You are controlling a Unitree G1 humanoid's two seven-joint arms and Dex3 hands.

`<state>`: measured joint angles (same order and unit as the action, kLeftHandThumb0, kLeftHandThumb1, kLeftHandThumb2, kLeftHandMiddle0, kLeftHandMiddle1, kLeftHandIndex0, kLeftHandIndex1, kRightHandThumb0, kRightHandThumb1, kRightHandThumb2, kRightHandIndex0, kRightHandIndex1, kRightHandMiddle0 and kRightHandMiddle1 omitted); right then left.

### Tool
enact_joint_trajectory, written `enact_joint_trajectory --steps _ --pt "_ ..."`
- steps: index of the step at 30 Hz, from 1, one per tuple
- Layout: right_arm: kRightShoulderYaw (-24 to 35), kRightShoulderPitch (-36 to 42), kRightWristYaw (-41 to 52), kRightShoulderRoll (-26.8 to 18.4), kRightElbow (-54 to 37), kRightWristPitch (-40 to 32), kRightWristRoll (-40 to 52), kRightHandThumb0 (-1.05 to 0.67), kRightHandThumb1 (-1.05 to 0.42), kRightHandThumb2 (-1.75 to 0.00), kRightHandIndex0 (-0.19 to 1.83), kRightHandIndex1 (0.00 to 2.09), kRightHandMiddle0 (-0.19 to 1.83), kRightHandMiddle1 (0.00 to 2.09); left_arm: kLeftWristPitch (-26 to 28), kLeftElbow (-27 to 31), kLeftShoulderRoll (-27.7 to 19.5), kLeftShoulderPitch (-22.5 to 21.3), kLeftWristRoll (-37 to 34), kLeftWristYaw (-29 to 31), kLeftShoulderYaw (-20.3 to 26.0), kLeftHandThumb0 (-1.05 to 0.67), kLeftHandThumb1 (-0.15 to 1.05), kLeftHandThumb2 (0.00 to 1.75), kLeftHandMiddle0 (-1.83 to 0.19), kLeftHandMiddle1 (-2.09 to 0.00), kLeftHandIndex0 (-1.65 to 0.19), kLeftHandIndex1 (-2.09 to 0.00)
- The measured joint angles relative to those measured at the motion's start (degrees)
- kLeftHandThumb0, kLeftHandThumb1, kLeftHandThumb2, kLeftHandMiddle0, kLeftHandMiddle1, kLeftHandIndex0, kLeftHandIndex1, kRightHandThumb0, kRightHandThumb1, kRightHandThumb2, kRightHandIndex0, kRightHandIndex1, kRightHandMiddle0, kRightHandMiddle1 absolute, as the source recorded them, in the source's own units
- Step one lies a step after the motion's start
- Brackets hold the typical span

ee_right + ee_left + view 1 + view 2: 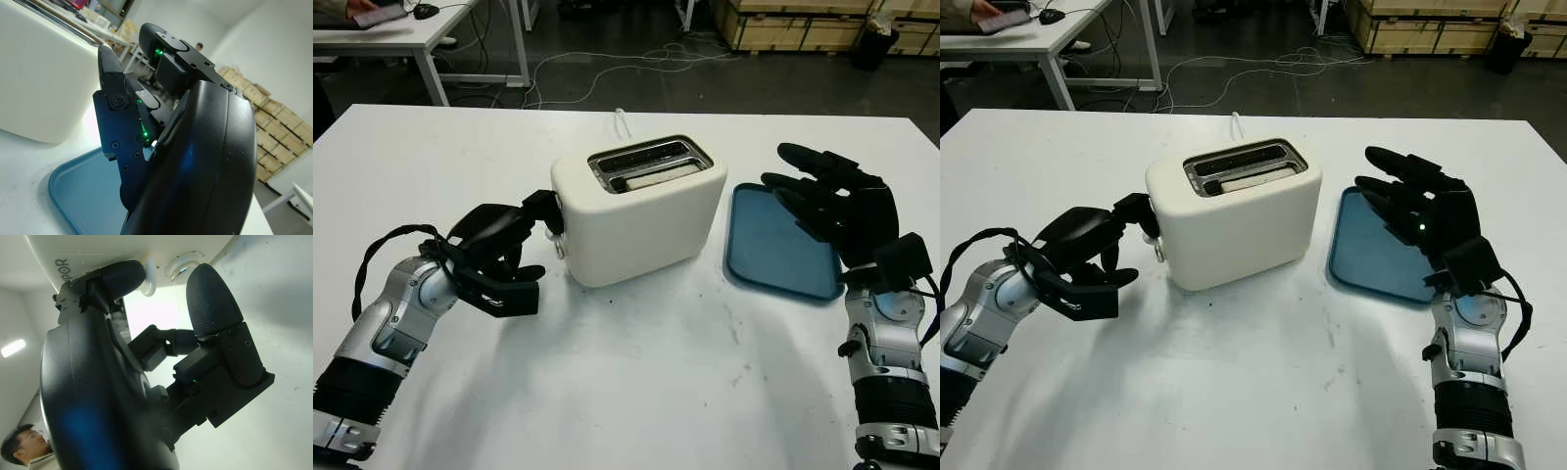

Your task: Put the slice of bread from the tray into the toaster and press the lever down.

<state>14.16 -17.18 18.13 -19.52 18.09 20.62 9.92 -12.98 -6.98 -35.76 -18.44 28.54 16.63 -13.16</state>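
Now bread [651, 177] sits in the toaster [641, 211] slot; left hand [504, 257], curled and holding nothing, meets the lever [149, 281]; right hand [832, 201] open over the tray [773, 250].

White table [636, 392], floor cables [607, 61], crates [803, 24]
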Motion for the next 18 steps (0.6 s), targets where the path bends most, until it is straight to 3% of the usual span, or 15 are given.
enact_joint_trajectory --steps 5,9,14,18 --pt "0.11 0.04 0.05 -0.01 -0.09 0.00 0.01 -0.38 -0.92 -0.07 0.93 0.00 0.83 0.00 0.67 -0.62 1.69 0.41 -0.06 -2.10 0.17 -0.74 0.25 1.65 -1.12 -1.24 -1.09 -0.94" --pt "0.35 0.32 0.09 -0.08 -0.18 0.02 0.01 -0.36 -0.92 -0.08 0.94 0.00 0.83 0.00 3.43 -3.69 5.70 -0.03 -0.23 -4.86 0.12 -0.57 0.17 1.71 -1.04 -1.23 -0.95 -1.02" --pt "0.56 0.64 0.22 -0.22 -0.32 0.02 -0.01 -0.39 -0.92 -0.07 0.94 0.00 0.82 0.00 5.99 -10.60 11.82 -1.98 -0.48 -10.67 -0.60 -0.55 0.08 1.74 -1.17 -1.22 -1.02 -1.02" --pt "0.77 0.66 0.32 -0.38 -0.33 0.03 0.00 -0.39 -0.92 -0.06 0.95 0.01 0.83 0.01 4.36 -14.82 13.04 -2.88 -2.27 -12.32 -0.62 -0.59 0.07 1.74 -1.20 -1.20 -1.04 -1.01"
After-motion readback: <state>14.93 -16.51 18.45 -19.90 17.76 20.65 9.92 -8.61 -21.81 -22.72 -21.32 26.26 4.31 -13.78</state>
